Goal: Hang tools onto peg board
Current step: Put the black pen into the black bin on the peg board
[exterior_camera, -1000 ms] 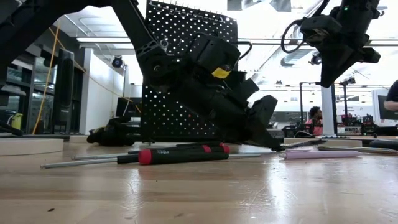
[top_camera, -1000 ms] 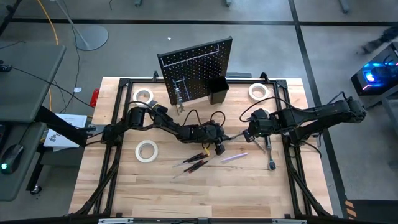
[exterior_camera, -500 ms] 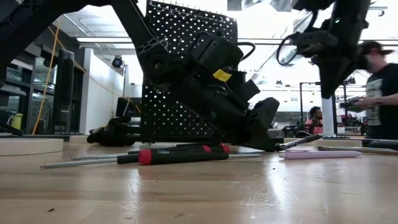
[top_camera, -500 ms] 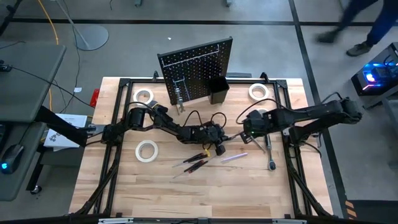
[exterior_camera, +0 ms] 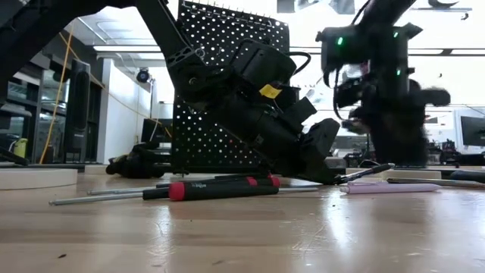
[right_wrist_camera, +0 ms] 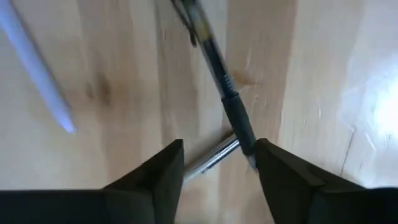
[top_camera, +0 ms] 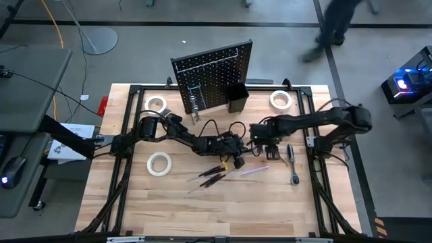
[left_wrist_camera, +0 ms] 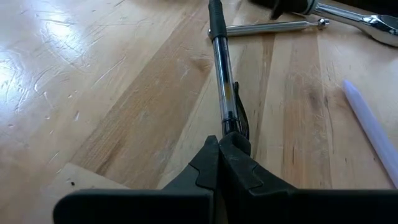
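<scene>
Clear-barrelled pen [left_wrist_camera: 224, 93] (black-tipped) pinched by left gripper [left_wrist_camera: 221, 152]; right gripper [right_wrist_camera: 217, 165] spread above it

— What's around the bench?

— Grey concrete floor [top_camera: 202, 13] crossed by dark tape lines, and a grey desk [top_camera: 30, 88] off to one side with a mouse [top_camera: 7, 179] on it.

— Anyone about?

— A person [top_camera: 335, 23] (blurred) crosses the floor. A blue-lit box [top_camera: 407, 82] glows near the edge.

— And level across?

— Bright ceiling lights [exterior_camera: 129, 49], a white wall [exterior_camera: 121, 106], monitors [exterior_camera: 470, 130] far back.

Left pincer [left_wrist_camera: 219, 163] clamped low; right pincer [right_wrist_camera: 219, 163] spread above table.
</scene>
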You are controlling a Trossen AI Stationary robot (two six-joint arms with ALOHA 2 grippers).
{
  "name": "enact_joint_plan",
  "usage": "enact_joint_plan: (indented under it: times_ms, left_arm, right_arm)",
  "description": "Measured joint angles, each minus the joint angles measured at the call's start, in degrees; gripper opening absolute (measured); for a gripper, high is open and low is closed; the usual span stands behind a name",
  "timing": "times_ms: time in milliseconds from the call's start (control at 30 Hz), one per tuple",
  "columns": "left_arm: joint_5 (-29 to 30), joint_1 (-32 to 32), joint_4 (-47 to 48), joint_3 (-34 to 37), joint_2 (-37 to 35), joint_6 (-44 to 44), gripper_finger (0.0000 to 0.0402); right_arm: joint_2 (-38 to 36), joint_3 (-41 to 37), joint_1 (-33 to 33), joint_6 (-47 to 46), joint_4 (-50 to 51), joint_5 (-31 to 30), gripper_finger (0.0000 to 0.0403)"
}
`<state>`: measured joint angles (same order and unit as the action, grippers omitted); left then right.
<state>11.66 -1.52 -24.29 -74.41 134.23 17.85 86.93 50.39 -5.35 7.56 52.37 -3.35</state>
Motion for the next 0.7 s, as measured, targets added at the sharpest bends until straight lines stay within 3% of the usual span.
enact_joint_plan:
  times_ms: [300, 367, 500, 600, 700]
  left_arm:
    - [0.07, 0.00, -0.11, 0.07, 0.00, 0.09, 0.0000]
    - [0.04, 0.00, -0.09, 0.07, 0.00, 0.09, 0.0000]
    - [0.50, 0.06, 0.28, 0.17, -1.12, -0.05, 0.0000]
    - [0.75, 0.17, 4.13, 0.30, -4.12, -1.99, 0.0000]
    - [-0.39, 0.04, 13.86, 0.64, -10.01, -5.62, 0.0000]
  right_arm:
    - [11.46, 0.26, -1.57, 7.66, -5.35, -5.87, 0.0184]
    - [12.83, 0.26, -1.73, 7.67, -5.48, -6.24, 0.0152]
    - [12.27, 0.37, -1.63, 6.33, -4.50, -8.00, 0.0031]
    - [9.44, 0.74, -0.84, 3.03, -1.41, -6.91, 0.0022]
    - [3.67, 2.03, -0.26, -1.20, 4.81, -7.54, 0.0014]
